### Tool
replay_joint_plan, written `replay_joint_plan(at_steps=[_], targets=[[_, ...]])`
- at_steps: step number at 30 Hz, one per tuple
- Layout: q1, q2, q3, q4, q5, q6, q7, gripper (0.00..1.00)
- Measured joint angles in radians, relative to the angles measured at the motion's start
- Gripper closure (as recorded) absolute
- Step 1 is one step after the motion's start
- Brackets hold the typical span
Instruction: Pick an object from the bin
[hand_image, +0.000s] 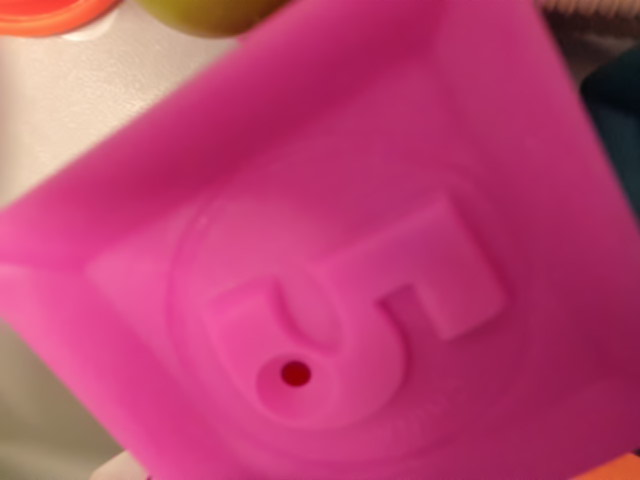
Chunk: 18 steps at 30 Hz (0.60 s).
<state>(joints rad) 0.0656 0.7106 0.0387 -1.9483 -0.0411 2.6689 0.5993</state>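
A bright pink block (330, 270) fills nearly the whole wrist view, very close to the camera and blurred. Its facing side carries a raised numeral 5 inside a ring, with a small red hole (295, 374) near the digit's curl. The block sits tilted, one corner toward the top of the picture. No fingers of my gripper show in this view, so I cannot see whether they touch the block.
The pale grey bin floor (80, 110) shows at the upper left. An orange object (50, 15) and an olive-green round object (205, 12) peek in along the top edge. Something dark teal (618, 110) lies at the wrist view's right edge.
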Motion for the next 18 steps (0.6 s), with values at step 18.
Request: replay_joint_plan(at_steps=[18], targets=[[-0.002, -0.096, 0.001, -0.031, 0.001, -0.066, 0.000, 1.00]])
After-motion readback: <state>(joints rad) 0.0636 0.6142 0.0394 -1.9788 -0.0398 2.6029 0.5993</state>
